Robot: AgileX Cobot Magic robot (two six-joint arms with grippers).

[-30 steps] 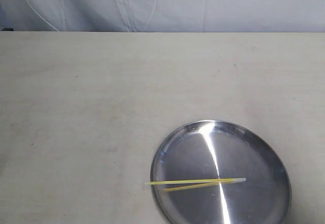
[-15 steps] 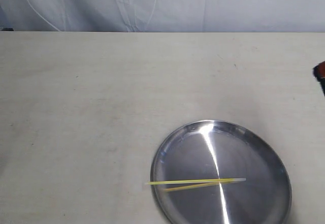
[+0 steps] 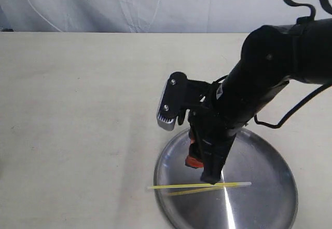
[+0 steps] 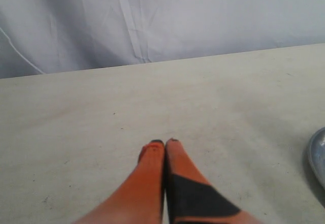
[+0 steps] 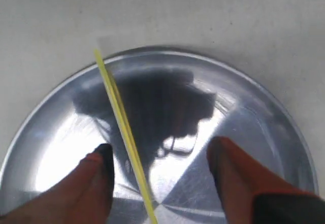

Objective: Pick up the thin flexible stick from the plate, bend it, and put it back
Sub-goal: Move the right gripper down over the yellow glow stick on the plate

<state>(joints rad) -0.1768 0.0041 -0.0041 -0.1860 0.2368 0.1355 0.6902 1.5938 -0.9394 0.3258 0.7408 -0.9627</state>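
The thin flexible stick [image 3: 197, 186], a yellow-green strand with a pale right tip, lies across the near part of the plate [image 3: 264, 187]. Its left end pokes out over the plate's rim. My right gripper [image 3: 202, 171] hangs open just above the stick, fingers pointing down at the plate. In the right wrist view the stick [image 5: 124, 127] runs between the spread orange fingers of that gripper [image 5: 161, 148], nearer one finger, over the plate [image 5: 244, 107]. My left gripper [image 4: 165, 142] is shut on nothing above bare table, out of the exterior view.
The pale tabletop [image 3: 78, 109] stretches to the left and behind the plate. A grey cloth backdrop [image 3: 155, 5] hangs behind the table's far edge. The plate's rim [image 4: 317, 155] shows at the edge of the left wrist view.
My right arm has swung in from the right edge and now reaches over the plate with its gripper above the stick. The stick and plate have not moved.
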